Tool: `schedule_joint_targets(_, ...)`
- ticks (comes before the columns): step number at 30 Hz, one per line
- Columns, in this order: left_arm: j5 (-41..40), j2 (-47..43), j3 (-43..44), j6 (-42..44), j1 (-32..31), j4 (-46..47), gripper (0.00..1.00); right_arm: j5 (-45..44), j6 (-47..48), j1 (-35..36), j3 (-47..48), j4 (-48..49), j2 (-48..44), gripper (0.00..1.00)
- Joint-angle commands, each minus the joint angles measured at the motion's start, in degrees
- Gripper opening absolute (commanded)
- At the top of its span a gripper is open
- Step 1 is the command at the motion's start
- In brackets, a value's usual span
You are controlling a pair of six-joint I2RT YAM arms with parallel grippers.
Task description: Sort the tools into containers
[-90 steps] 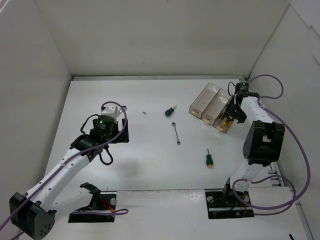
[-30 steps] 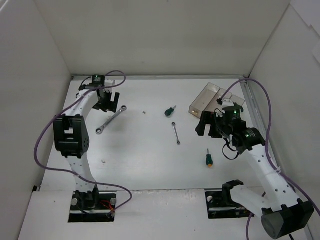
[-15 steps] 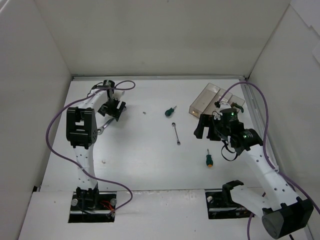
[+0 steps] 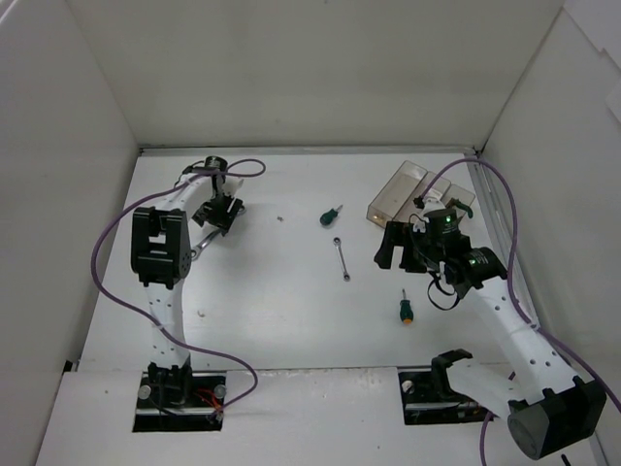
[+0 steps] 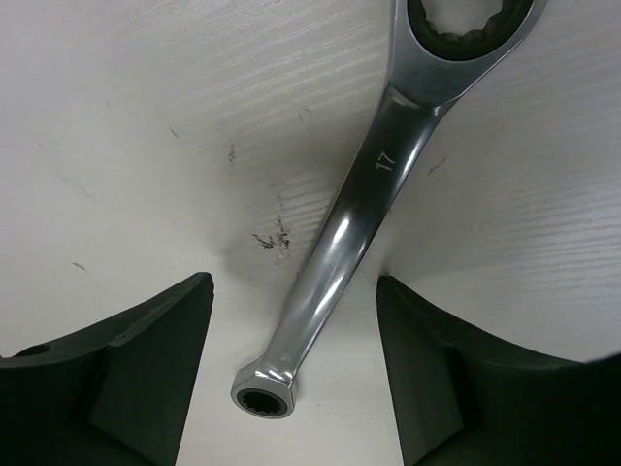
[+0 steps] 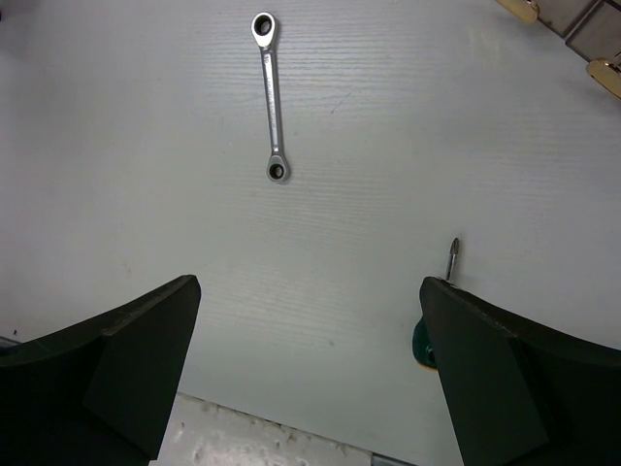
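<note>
A large silver wrench [image 5: 374,184] marked 17 lies flat on the table between my left gripper's [image 5: 296,383] open fingers, which do not touch it. In the top view that gripper [image 4: 221,214] covers the wrench's far end; its near end [image 4: 197,252] shows. My right gripper [image 4: 396,249] is open and empty above the table. A small silver wrench [image 4: 342,258] lies mid-table and also shows in the right wrist view [image 6: 271,97]. One green-handled screwdriver [image 4: 331,215] lies farther back. Another [image 4: 406,310] lies near the front, half hidden by my right finger [image 6: 435,320]. The clear containers [image 4: 396,190] stand at back right.
White walls close in the table on the left, back and right. A tiny dark bit [image 4: 278,218] lies between the large wrench and the far screwdriver. Yellow handle tips [image 6: 609,70] show at the bins' edge. My right arm covers part of the bins.
My left gripper has moved down over the large wrench's end. My right gripper has left the bins and drifted left toward mid-table.
</note>
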State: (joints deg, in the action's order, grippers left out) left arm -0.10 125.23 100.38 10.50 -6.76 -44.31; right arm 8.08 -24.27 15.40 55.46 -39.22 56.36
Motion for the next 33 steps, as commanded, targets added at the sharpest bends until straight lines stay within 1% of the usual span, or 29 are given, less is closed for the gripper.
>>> schedule_joint_targets(1, -3.68, -1.30, -1.24, 1.98, -0.96, -0.60, 0.64, 0.62, -0.95, 0.42, 1.31, 2.92, 0.42, 0.97)
schedule_joint_targets(4, -1.84, -1.57, -0.45, 3.29, -0.97, -2.08, 0.63, 0.98, -0.60, 0.33, 1.93, 2.92, 0.59, 0.97)
schedule_joint_targets(6, -0.61, -0.87, 1.31, 3.82, -0.97, -3.50, 0.55, 0.36, -0.25, 0.51, 2.11, 3.01, 0.51, 0.97)
schedule_joint_targets(7, 1.66, -0.78, 1.66, 4.00, -0.97, -4.45, 0.53, 0.10, -0.25, 0.34, 2.02, 2.92, 0.33, 0.97)
schedule_joint_targets(12, 8.52, -0.16, 3.07, 4.44, 0.87, -5.69, 0.54, 0.45, -0.60, 0.42, 1.93, 2.75, -0.28, 0.97)
schedule_joint_targets(20, 8.71, 1.07, 3.85, 4.35, 1.40, -5.69, 0.54, -0.60, -0.60, 0.51, 1.49, 2.75, -0.72, 0.97)
schedule_joint_targets(25, 9.41, 1.42, 4.12, 4.35, 1.40, -6.48, 0.49, -0.43, -0.60, 0.42, 1.67, 2.66, 0.07, 0.97)
schedule_joint_targets(33, 10.38, 2.83, 6.14, 4.26, 1.40, -8.51, 0.47, -1.13, -0.43, 0.42, 2.19, 2.66, 0.16, 0.97)
